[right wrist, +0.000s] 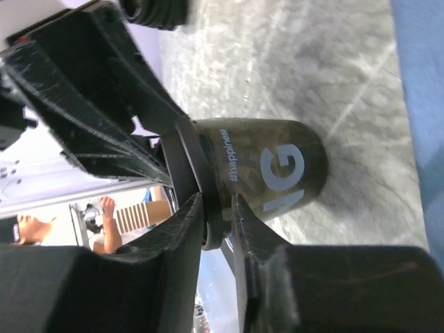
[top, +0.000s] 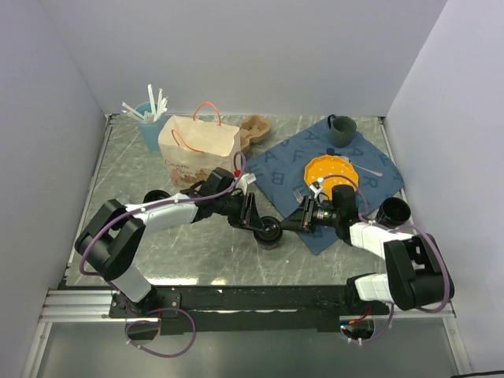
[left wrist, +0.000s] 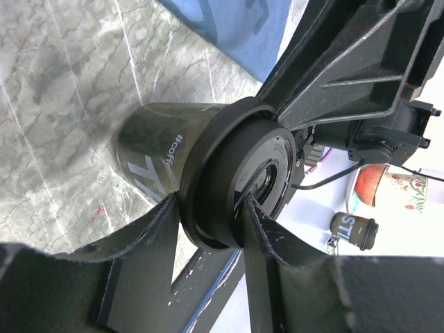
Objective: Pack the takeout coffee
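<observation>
While takeout coffee stands on marble table, left fingers, right fingers both pinch lid.

On the takeout coffee cup I read white "#coff" in my left wrist view, the rest hidden behind the lid. My right wrist view gives "#happin" there, with a large "G" at three o'clock of it. The blue cloth, at one o'clock from the cup, bears the letters A, B, R. A dark can at four o'clock of my left wrist view shows "ST". Print on the paper bag is too small to read
</observation>
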Action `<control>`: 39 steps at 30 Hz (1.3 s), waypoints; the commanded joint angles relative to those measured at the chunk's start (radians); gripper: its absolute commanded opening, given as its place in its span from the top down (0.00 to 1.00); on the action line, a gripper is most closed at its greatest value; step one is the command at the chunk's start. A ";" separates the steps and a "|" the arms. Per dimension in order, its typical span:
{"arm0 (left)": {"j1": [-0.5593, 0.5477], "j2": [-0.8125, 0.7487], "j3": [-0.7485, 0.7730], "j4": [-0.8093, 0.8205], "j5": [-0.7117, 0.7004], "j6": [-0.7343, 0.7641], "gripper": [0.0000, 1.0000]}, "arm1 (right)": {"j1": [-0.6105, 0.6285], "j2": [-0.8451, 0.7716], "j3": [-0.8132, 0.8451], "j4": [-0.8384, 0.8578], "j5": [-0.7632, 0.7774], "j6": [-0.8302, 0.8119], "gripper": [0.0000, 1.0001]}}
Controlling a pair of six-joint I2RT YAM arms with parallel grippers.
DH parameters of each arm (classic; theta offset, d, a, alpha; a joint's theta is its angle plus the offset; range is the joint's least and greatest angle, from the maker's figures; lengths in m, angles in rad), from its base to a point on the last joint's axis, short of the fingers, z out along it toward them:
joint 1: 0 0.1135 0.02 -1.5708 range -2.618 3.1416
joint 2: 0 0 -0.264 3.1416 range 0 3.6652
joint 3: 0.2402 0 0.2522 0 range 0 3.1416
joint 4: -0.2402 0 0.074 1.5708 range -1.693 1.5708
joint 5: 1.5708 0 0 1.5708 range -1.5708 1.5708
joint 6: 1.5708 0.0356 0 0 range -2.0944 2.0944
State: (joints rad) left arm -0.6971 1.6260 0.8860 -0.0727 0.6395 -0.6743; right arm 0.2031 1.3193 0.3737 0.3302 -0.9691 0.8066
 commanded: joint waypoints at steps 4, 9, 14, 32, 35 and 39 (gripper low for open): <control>-0.033 0.118 -0.088 -0.229 -0.218 0.111 0.57 | 0.032 -0.134 0.177 -0.569 0.144 -0.171 0.62; -0.033 0.133 -0.059 -0.245 -0.218 0.133 0.57 | 0.022 -0.077 0.318 -0.655 0.139 -0.303 0.61; -0.033 0.141 -0.042 -0.262 -0.222 0.145 0.57 | 0.010 0.015 0.430 -0.721 0.148 -0.403 0.61; -0.033 0.176 -0.002 -0.277 -0.216 0.156 0.56 | 0.012 0.162 0.433 -0.689 0.006 -0.492 0.63; -0.033 0.179 -0.002 -0.279 -0.212 0.157 0.56 | 0.010 0.161 0.427 -0.678 0.009 -0.488 0.64; -0.033 0.178 -0.005 -0.279 -0.215 0.157 0.56 | 0.010 0.155 0.435 -0.678 0.015 -0.472 0.64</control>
State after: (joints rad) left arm -0.7101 1.6844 0.9646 -0.1295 0.6682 -0.6312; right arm 0.2123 1.4780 0.8093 -0.3691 -0.9329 0.3317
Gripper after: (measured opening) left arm 0.443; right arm 0.365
